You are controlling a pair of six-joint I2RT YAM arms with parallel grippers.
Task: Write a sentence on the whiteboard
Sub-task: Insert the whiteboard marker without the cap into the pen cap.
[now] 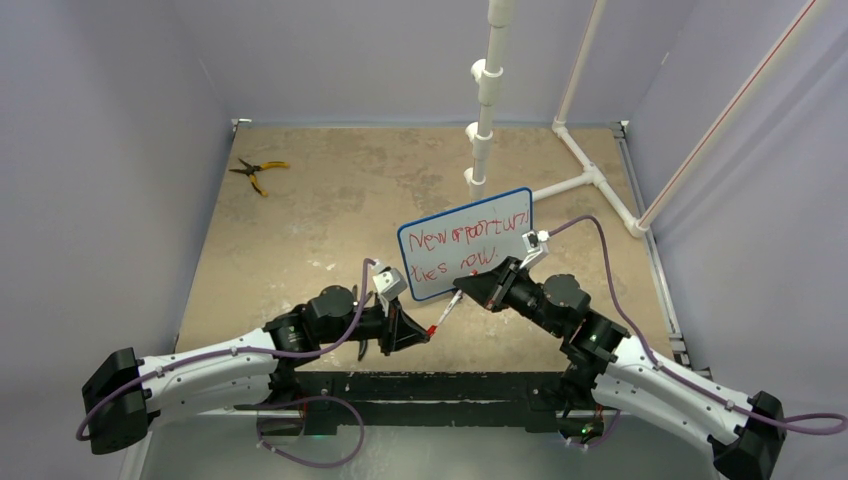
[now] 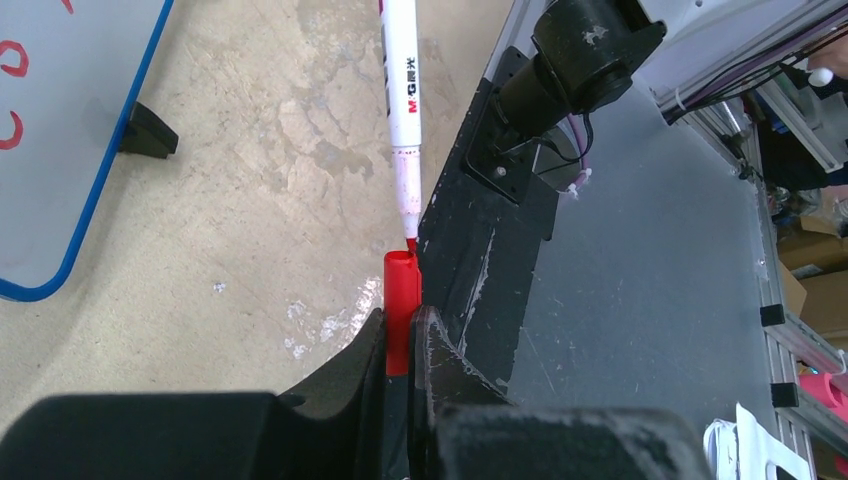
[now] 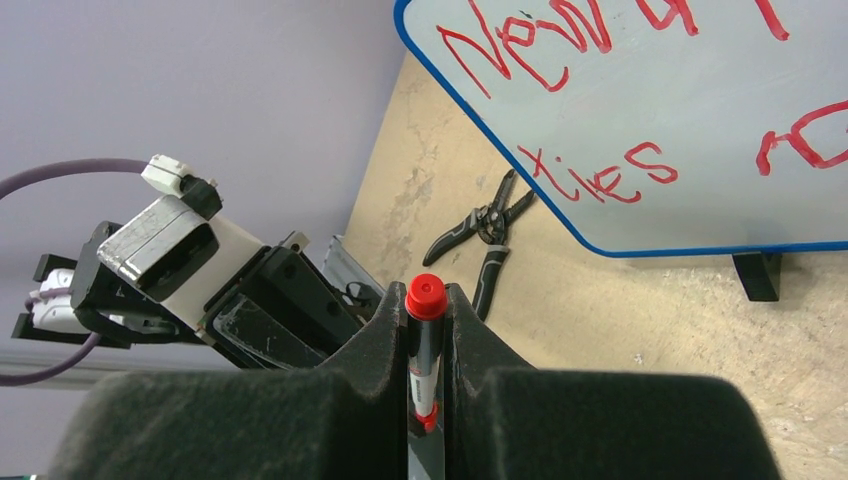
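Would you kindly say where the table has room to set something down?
Widest bare patch: table left of the whiteboard, out to the left wall and the far-corner pliers. A narrower strip between the board and the white pipes behind. Crowded: in front of the board, where the left tool holds the cap and the right tool the marker.

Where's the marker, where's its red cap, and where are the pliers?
marker (image 2: 402, 80), left wrist view, on its white barrel.
red cap (image 2: 401, 300), left wrist view, on the middle of its side.
pliers (image 1: 257, 172), top external view, near where the yellow handles meet.
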